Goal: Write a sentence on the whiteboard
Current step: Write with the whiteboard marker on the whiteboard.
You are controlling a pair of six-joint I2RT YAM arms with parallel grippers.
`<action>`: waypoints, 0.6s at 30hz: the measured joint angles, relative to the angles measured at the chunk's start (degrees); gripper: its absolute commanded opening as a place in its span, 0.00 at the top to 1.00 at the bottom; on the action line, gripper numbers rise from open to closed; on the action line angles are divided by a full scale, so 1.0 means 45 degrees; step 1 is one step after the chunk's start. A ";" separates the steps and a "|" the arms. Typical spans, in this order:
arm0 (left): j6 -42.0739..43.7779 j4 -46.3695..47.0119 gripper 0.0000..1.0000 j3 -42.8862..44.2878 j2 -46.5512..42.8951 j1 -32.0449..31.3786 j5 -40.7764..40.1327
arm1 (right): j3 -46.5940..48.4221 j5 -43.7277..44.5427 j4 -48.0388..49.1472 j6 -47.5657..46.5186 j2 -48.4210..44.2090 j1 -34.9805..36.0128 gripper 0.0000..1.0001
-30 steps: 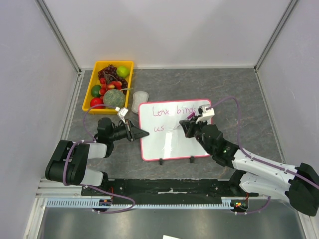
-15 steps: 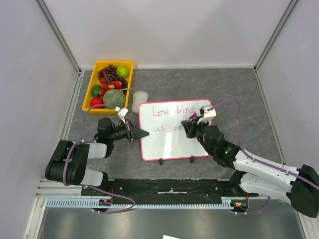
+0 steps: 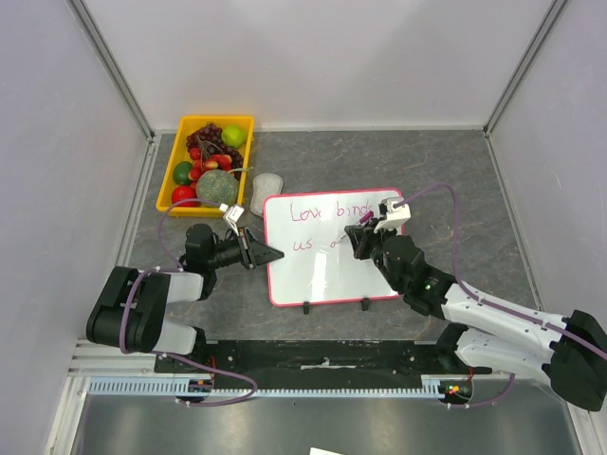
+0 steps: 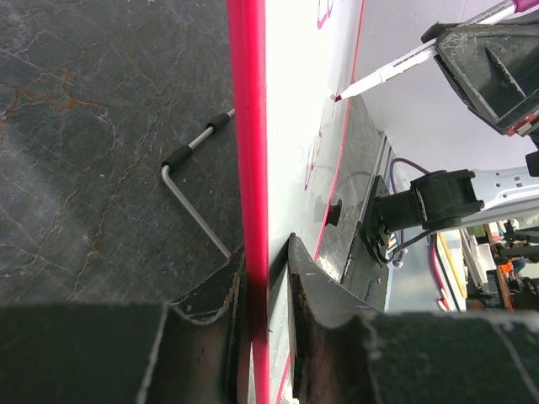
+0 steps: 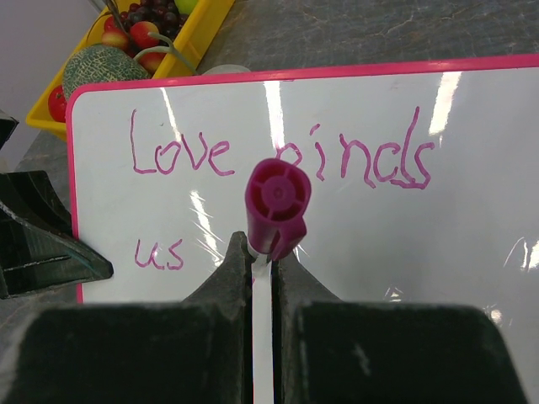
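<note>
Right gripper (image 5: 262,252) first: it's clenched tight on one marker (image 5: 278,206), with the magenta butt end poking up out of the fingers. In the left wrist view the marker's tip sits right on the white surface.

The whiteboard (image 3: 332,275) stands propped up directly in front of that claw, spreading out past its fingertips. The sentence (image 5: 181,156) so far is three pink words in two lines. "Love" is up and to the left of the fingers, "binds" up and to the right, and "us" sits low on the left, just beside the left finger. From the top camera there's also a tiny stroke after "us", right by the marker; can't read it.

Left gripper (image 4: 257,278): pinching the board's pink frame, one finger on each face, on the edge farthest from the right claw.

Count: one board, one marker, two small black feet (image 3: 308,306) on the board's near edge. Well beyond the left claw there's one yellow tray (image 3: 216,118) of fruit on the grey table (image 3: 455,171).
</note>
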 measured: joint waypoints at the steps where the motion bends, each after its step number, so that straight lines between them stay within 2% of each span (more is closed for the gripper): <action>1: 0.0000 0.0000 0.98 0.0000 0.0000 0.0000 0.0000 | 0.0005 0.0010 0.0000 0.0000 0.0000 0.0000 1.00; 18: 0.0000 0.0000 0.98 0.0000 0.0000 0.0000 0.0005 | -0.0058 -0.0131 -0.0204 0.0000 -0.0204 -0.0049 1.00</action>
